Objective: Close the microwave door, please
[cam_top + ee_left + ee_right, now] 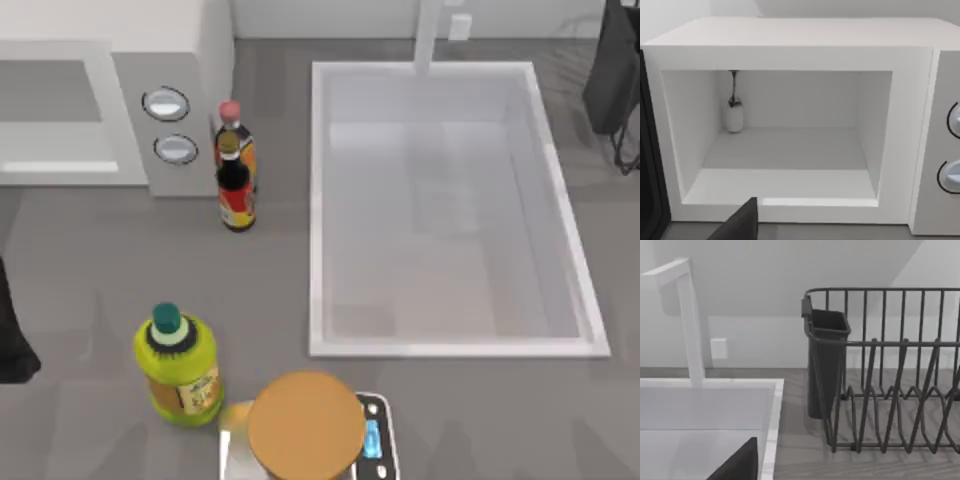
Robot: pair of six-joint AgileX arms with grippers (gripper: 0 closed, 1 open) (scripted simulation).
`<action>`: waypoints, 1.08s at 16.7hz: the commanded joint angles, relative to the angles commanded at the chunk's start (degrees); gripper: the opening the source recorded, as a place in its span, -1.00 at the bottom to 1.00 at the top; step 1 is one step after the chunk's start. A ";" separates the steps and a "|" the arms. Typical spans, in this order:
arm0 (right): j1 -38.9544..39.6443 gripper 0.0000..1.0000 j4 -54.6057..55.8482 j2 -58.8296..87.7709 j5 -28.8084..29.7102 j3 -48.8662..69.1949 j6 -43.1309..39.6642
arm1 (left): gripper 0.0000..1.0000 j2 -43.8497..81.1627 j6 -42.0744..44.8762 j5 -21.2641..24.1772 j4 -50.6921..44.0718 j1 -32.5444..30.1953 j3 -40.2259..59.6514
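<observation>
The white microwave [170,60] stands at the table's back left, with two round dials [166,104] on its right panel. In the left wrist view its cavity [785,150] is open and faces me. The microwave door [649,150] shows as a dark panel swung out beside the cavity's hinge side. A dark piece of my left gripper [740,225] pokes in just in front of the cavity's sill. A dark shape [12,330] sits at the table's left edge; whether it is arm or door is unclear. A dark piece of my right gripper [740,462] hangs over the sink's rim.
Two sauce bottles [235,185] stand right of the microwave. A green bottle [178,360] and a round brown lid on a scale [305,425] sit at the front. A white sink [450,350] with a faucet [687,320] lies right of centre. A dark dish rack [890,370] is at the back right.
</observation>
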 joint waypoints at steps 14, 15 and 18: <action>0.00 1.00 0.00 0.00 0.00 0.00 0.00 | -0.96 0.00 0.00 0.00 0.00 0.00 0.00; 0.00 1.00 0.00 0.00 0.00 0.00 0.00 | -1.00 0.00 0.00 0.00 0.00 0.00 0.00; 0.00 1.00 0.00 0.00 0.00 0.00 0.00 | -1.00 0.00 0.00 0.00 0.00 0.00 0.00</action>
